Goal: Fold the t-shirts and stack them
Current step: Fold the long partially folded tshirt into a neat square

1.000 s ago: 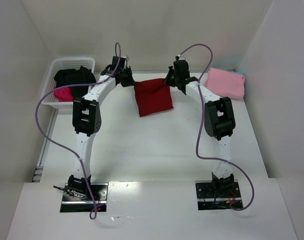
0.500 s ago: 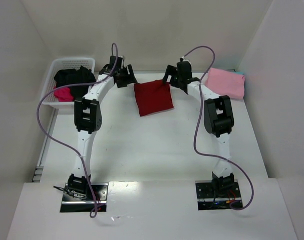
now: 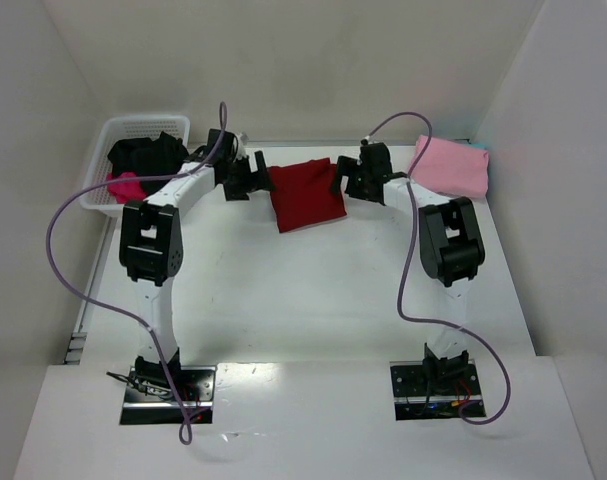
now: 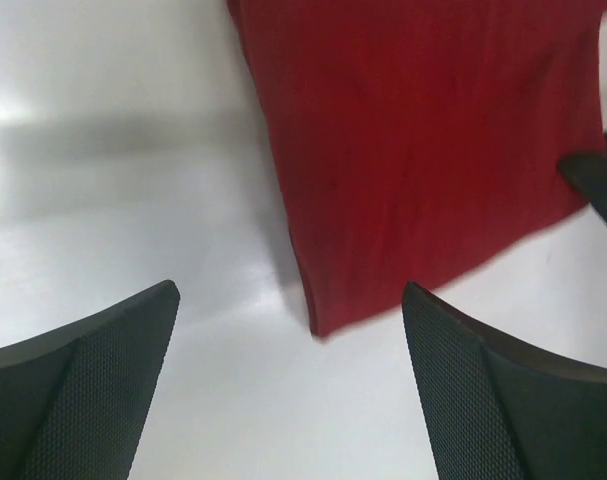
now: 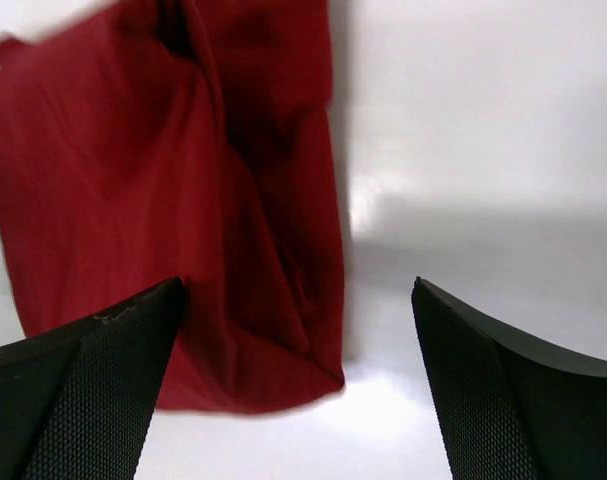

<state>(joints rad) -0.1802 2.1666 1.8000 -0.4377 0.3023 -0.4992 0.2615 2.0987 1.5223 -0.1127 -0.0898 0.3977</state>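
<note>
— What's on the white table [image 3: 303, 300] from where you stand?

— The two arms take up most of it. The left arm [image 3: 148, 245] and the right arm [image 3: 445, 240] both rise from the near edge and bend inward towards the far middle, so their wrists face each other.

— And that white basket [image 3: 108, 135]?

— It's in the far left corner, with cloth heaped in it. Next in size is the dark red t-shirt [image 3: 305, 195], which lies flat on the far middle of the table, folded into a rough rectangle and a little skewed. It sits right between the two wrists.

— Is there a second folded one?

— Yes, the pink t-shirt [image 3: 451, 165] is folded square in the far right corner, well apart from the red one. In the basket a black t-shirt [image 3: 143, 152] is bunched up, with a magenta t-shirt [image 3: 123, 187] just on its near side.

— Is either hand holding anything?

— No. The left gripper [image 4: 288, 295] has its jaws spread wide over the red shirt's left edge, with one corner of the cloth showing between them and nothing pinched. The right gripper [image 5: 298, 285] is spread just as wide over the right edge, where the cloth is creased. I can't tell whether any fingertip touches the fabric.
</note>
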